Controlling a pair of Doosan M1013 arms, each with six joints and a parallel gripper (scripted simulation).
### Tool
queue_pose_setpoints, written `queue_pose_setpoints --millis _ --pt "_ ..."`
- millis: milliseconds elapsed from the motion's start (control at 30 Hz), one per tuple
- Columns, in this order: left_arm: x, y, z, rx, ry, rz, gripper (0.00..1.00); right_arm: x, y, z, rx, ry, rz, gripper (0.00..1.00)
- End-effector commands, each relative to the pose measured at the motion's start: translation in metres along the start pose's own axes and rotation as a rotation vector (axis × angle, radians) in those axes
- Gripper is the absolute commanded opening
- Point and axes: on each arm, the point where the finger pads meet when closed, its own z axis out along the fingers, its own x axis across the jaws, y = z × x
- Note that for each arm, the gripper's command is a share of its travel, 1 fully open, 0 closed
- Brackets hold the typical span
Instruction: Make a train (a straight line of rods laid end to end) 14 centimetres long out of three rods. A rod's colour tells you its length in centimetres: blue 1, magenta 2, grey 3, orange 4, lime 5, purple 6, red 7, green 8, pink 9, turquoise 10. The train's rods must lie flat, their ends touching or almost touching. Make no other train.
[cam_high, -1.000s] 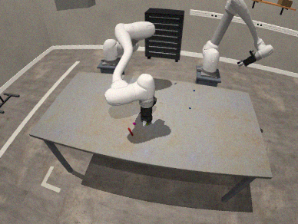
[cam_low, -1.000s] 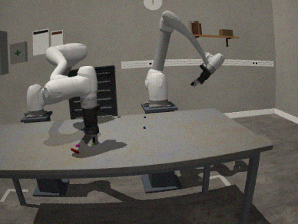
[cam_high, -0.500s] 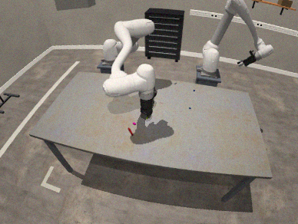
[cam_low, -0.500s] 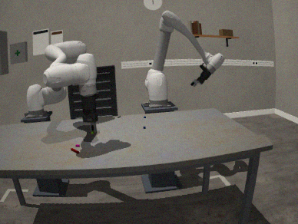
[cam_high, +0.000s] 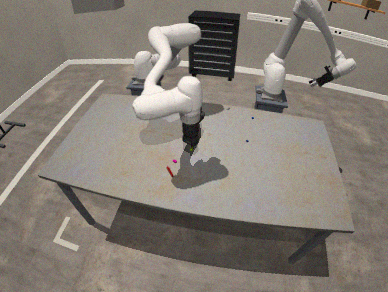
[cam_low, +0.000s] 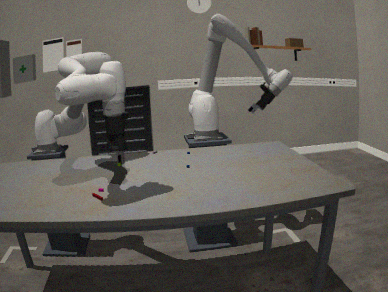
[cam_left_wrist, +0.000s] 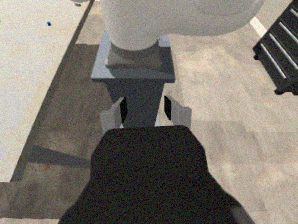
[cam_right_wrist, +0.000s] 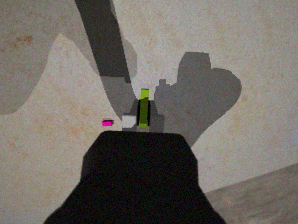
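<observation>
My right gripper (cam_high: 191, 145) (cam_low: 119, 159) (cam_right_wrist: 144, 107) points down above the table and is shut on a lime rod (cam_high: 191, 149) (cam_low: 119, 164) (cam_right_wrist: 144, 93), held clear of the top. A red rod (cam_high: 170, 172) (cam_low: 97, 196) lies flat nearer the front edge; it is hidden in the right wrist view. A magenta rod (cam_high: 175, 161) (cam_low: 101, 190) (cam_right_wrist: 107, 123) lies close behind the red rod's far end, with a small gap and out of line with it. My left gripper (cam_high: 313, 82) (cam_low: 252, 108) (cam_left_wrist: 145, 104) is open and empty, raised behind the table.
Two small blue rods (cam_high: 252, 118) (cam_high: 247, 141) (cam_low: 188, 153) (cam_low: 188, 166) lie apart on the table (cam_high: 290, 170) (cam_low: 250, 185). A small dark piece (cam_high: 228, 108) (cam_low: 155, 152) lies near the back edge. The right arm's shadow falls beside the red rod.
</observation>
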Motion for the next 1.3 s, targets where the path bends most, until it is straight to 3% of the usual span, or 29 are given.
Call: queue_pose_setpoints --millis 0,200,1267 --pt "0.0 0.0 0.0 -0.001 0.0 0.0 1.0 0.0 0.0 -0.002 -0.001 0.002 0.0 0.24" --pt "0.0 0.0 0.0 -0.001 0.0 0.0 1.0 -0.001 0.002 -0.002 -0.001 0.002 0.047 0.24" --pt "0.0 0.0 0.0 -0.001 0.0 0.0 1.0 -0.031 0.052 -0.002 0.0 0.002 1.241 0.24"
